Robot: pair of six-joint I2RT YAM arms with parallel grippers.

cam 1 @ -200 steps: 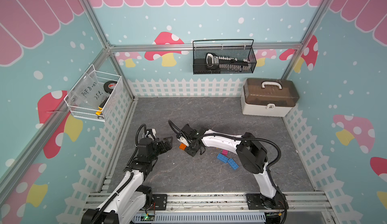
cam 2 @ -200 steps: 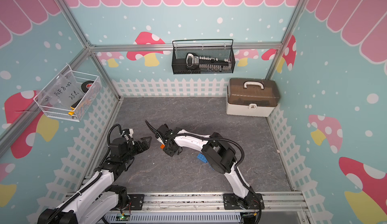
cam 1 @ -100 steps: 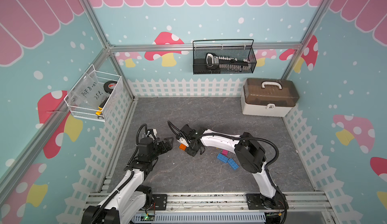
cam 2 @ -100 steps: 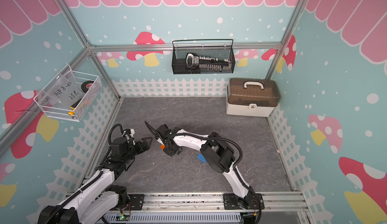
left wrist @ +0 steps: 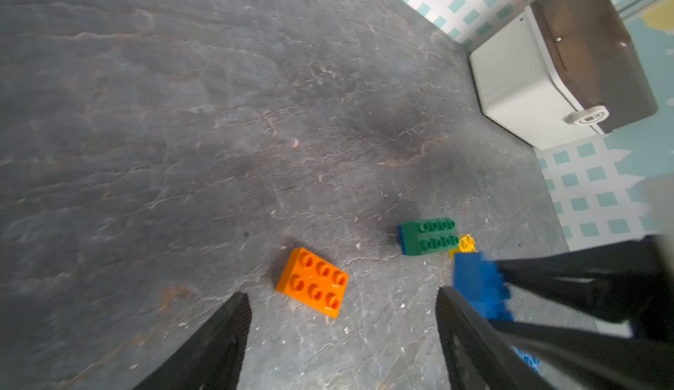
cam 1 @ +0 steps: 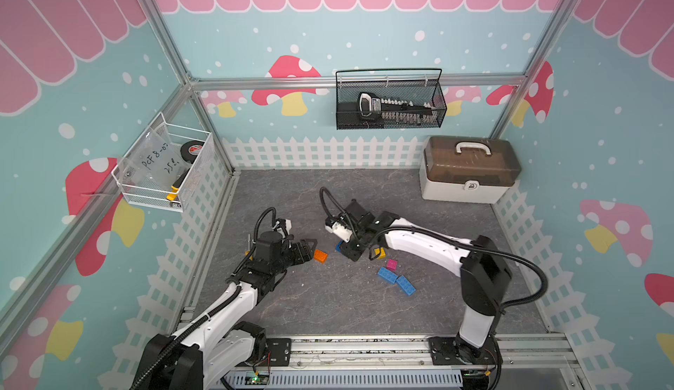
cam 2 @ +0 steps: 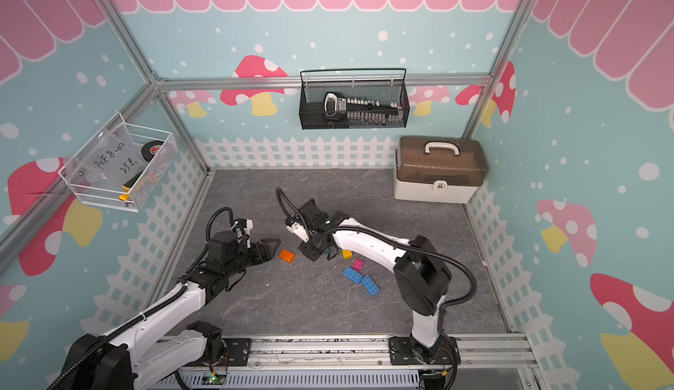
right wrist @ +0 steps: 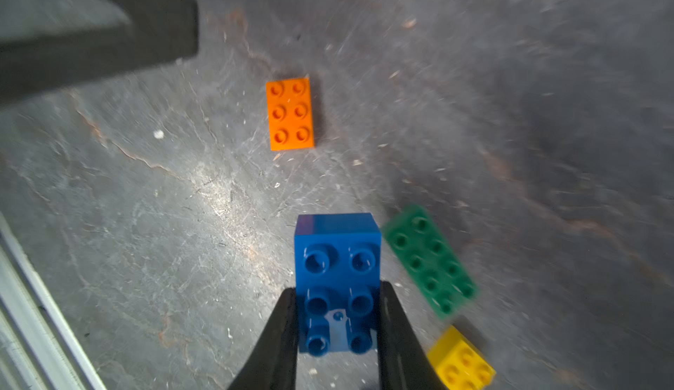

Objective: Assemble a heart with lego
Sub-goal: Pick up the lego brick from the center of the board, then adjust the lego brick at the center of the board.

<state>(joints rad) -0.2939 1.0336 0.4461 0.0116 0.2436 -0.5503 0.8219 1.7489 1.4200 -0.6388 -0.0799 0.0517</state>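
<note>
Now your right gripper [right wrist: 337, 289] has just pinched the blue brick [right wrist: 337, 246], lower centre, ready for stacking; left gripper [left wrist: 342, 294] spread.

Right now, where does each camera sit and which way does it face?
Top views: high over the front rail, looking down at the floor; left arm, right arm, left hand and right hand show.
Left wrist: behind the open left hand, facing the orange brick on the floor; the right hand intrudes.
Right wrist: behind the right hand, shut on the blue brick, facing the floor.
Shared: both wrist views show the orange brick, blue brick and green brick.
</note>
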